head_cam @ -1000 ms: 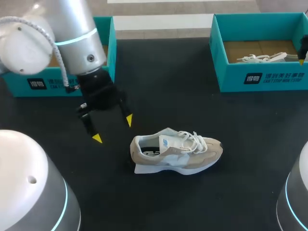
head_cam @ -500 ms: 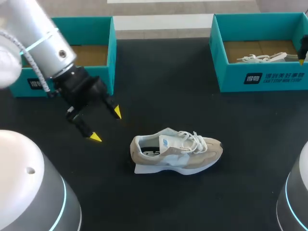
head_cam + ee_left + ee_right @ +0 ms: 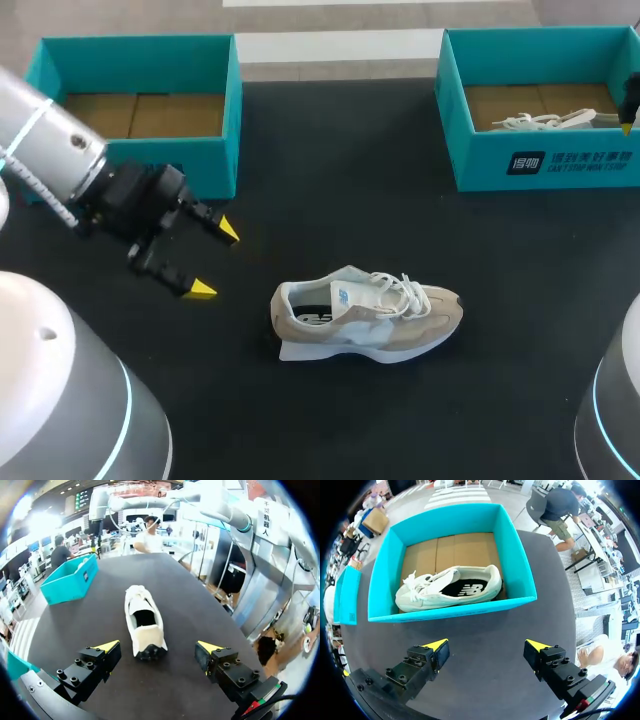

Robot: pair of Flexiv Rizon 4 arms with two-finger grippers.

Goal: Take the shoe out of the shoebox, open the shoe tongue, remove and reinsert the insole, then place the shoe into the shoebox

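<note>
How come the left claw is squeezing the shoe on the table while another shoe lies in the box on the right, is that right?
Not quite. The left claw is not squeezing the shoe on the table; it is open and apart from it, as the head view shows. The other shoe does lie in the box on the right.
</note>
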